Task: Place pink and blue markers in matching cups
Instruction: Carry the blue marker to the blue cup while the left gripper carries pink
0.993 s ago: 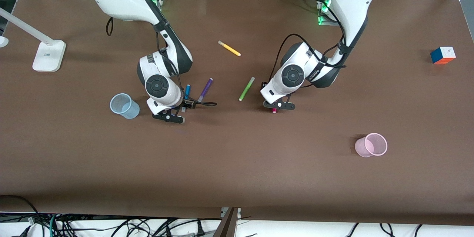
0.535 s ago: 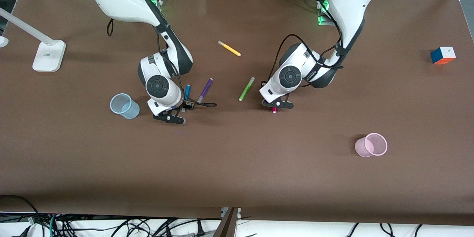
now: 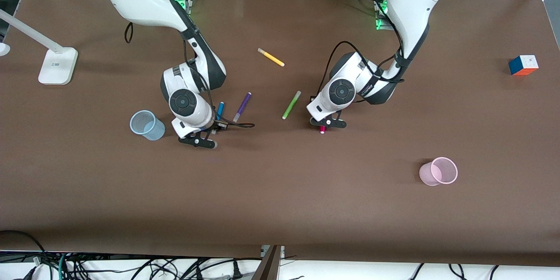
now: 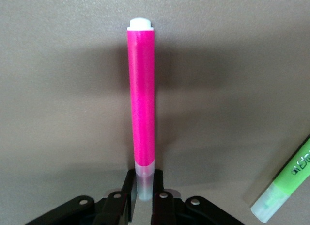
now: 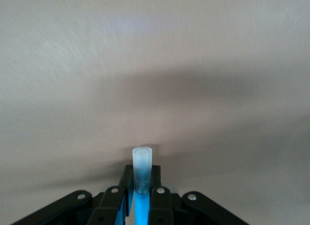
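The pink marker [image 4: 141, 108] sits between the jaws of the left gripper [image 4: 144, 198], which are closed on its pale cap end; the magenta barrel runs straight out from the fingertips over the table [image 3: 280, 192]. In the front view only its tip shows, poking out under the gripper [image 3: 326, 125]. The blue marker [image 5: 142, 179] is pinched the same way in the right gripper [image 5: 141, 196], jaws closed near its translucent cap, which stands just clear of the fingertips while the blue barrel passes down between them. From the front, part of its barrel shows beside the wrist [image 3: 220, 108].

Outward from the left jaws, the lime-green pen [image 3: 291, 104] lies just beside the grip, and the purple pen [image 3: 242, 106] lies close to the right jaws. The blue cup [image 3: 146, 125] stands near the right gripper, toward the right arm's end of the table; the pink cup [image 3: 439, 171] stands well apart from the left gripper, toward the left arm's end.

Both grips are at one end of a slim, smooth pen — likely the weak point. A long barrel held by its cap could pivot or slip in transit, and then meet a cup rim at a slant. The cups look light and shorter than the markers, so a sideways knock, or a marker leaning on the rim after release, could tip one over.
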`<act>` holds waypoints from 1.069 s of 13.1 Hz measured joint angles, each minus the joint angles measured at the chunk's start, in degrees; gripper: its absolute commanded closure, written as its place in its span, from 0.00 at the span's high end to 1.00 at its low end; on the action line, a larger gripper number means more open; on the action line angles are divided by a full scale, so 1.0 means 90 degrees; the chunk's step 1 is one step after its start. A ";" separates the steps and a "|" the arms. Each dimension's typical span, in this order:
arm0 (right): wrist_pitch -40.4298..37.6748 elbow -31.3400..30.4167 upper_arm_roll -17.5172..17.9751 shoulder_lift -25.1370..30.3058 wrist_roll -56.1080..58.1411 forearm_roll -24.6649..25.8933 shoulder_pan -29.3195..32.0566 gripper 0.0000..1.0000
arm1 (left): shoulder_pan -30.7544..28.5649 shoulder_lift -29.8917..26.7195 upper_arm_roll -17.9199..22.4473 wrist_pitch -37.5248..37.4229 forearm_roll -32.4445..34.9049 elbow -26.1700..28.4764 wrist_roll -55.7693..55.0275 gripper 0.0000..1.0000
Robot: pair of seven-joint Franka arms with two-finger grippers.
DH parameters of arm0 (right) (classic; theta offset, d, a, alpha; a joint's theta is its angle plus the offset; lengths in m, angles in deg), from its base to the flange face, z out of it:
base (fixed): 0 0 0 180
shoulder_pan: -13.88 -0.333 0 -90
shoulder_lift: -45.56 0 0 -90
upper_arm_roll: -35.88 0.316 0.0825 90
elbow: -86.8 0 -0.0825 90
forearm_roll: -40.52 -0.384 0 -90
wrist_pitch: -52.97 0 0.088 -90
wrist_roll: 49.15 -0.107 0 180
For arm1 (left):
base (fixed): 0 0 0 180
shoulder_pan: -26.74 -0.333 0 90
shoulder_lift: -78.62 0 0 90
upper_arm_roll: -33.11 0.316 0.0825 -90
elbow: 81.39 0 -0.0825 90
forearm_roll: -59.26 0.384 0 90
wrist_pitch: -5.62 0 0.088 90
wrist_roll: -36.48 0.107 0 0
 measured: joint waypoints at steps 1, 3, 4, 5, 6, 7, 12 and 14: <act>-0.0011 0.0071 -0.0109 0.0065 0.0358 0.0000 0.0005 0.00 | 0.0000 0.0000 -0.0001 -0.0016 0.0000 -0.0005 -0.0037 0.00; -0.0185 0.0164 -0.0385 0.0315 0.1206 0.0000 0.0022 0.00 | -0.0006 0.0002 0.0009 -0.0395 0.0000 -0.0102 -0.0067 0.00; -0.0381 0.0214 -0.0518 0.0465 0.1723 0.0000 0.0038 0.00 | -0.0014 0.0001 0.0030 -0.0828 0.0000 -0.0260 -0.0068 0.00; -0.0637 0.0277 -0.0667 0.0616 0.2337 -0.0002 0.0050 0.00 | -0.0022 -0.0001 0.0062 -0.1360 0.0023 -0.0496 -0.0068 0.00; -0.0900 0.0349 -0.0823 0.0757 0.2997 -0.0008 0.0060 0.00 | -0.0032 -0.0002 0.0091 -0.1867 0.0130 -0.0755 -0.0065 0.00; -0.1134 0.0425 -0.0975 0.0888 0.3654 -0.0016 0.0070 0.00 | -0.0054 -0.0004 0.0102 -0.2334 0.0313 -0.1003 -0.0045 0.00; -0.1681 0.0639 -0.1449 0.1367 0.6456 -0.0191 0.0194 0.00 | -0.0491 -0.0007 0.0238 -0.4186 0.0810 -0.1993 0.0798 0.00; -0.1760 0.0639 -0.1612 0.1442 0.7551 -0.0595 0.0278 0.00 | -0.0983 -0.0007 0.0291 -0.4494 0.0980 -0.2234 0.1369 0.00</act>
